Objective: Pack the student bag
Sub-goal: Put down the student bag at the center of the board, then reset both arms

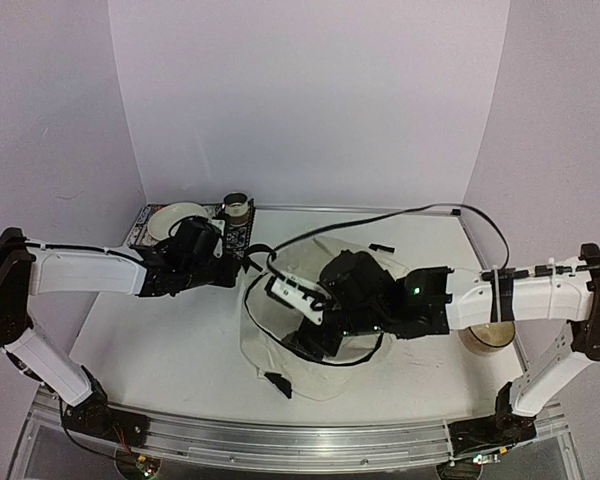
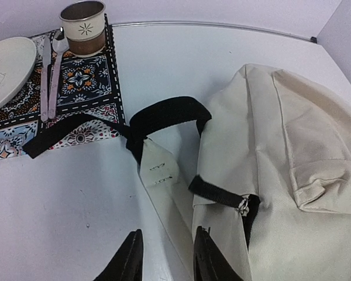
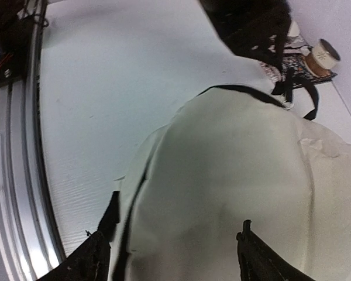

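The student bag [image 1: 280, 345] is a cream fabric backpack with black straps, lying at the table's middle with its zipped mouth gaping. My left gripper [image 1: 242, 266] is at the bag's far-left corner. In the left wrist view it [image 2: 167, 260] is open, with its fingertips [image 2: 130, 257] either side of a cream strap tab of the bag [image 2: 292, 175], by a black strap loop [image 2: 167, 112]. My right gripper [image 1: 318, 335] is over the bag's mouth. In the right wrist view it [image 3: 178, 254] is wide open and empty, close above the bag's cream fabric [image 3: 240, 175].
A patterned placemat [image 1: 145, 228] at the far left carries a white plate [image 1: 176, 220] and a cup [image 1: 237, 207]; the left wrist view also shows a spoon [image 2: 50, 76]. A round tan object [image 1: 488, 338] sits under the right arm. The metal rail [image 1: 280, 440] runs along the near edge.
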Robot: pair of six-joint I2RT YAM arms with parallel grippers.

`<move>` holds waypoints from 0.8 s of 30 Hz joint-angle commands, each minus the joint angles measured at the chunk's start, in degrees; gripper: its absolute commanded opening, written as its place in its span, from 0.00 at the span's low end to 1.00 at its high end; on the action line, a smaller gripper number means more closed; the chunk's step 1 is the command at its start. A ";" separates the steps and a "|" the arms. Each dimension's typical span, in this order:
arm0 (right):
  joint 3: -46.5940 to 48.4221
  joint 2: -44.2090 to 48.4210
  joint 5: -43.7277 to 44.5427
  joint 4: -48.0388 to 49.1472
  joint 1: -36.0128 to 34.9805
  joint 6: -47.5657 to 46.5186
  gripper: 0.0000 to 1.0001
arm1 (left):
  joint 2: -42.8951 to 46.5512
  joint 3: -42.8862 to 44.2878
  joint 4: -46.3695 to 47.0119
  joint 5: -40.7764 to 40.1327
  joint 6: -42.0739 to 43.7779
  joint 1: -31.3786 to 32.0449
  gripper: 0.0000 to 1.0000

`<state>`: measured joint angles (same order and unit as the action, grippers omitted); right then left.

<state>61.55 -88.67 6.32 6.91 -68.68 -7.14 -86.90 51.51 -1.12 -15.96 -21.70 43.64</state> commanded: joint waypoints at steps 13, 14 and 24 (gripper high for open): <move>-2.70 12.24 15.62 -1.98 31.54 13.74 0.98 | 21.79 1.66 -12.16 -1.59 0.11 -17.41 1.00; -4.06 14.03 16.90 -2.21 32.98 14.51 0.98 | 23.57 1.23 -13.23 -1.54 -0.37 -18.93 1.00; -16.70 40.37 31.59 -5.39 39.18 13.19 0.98 | 49.42 -2.00 -24.32 -8.99 0.55 -24.58 0.99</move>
<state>48.33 -56.97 29.80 3.85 -29.28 6.36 -45.63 50.55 -19.40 -20.24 -22.39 19.07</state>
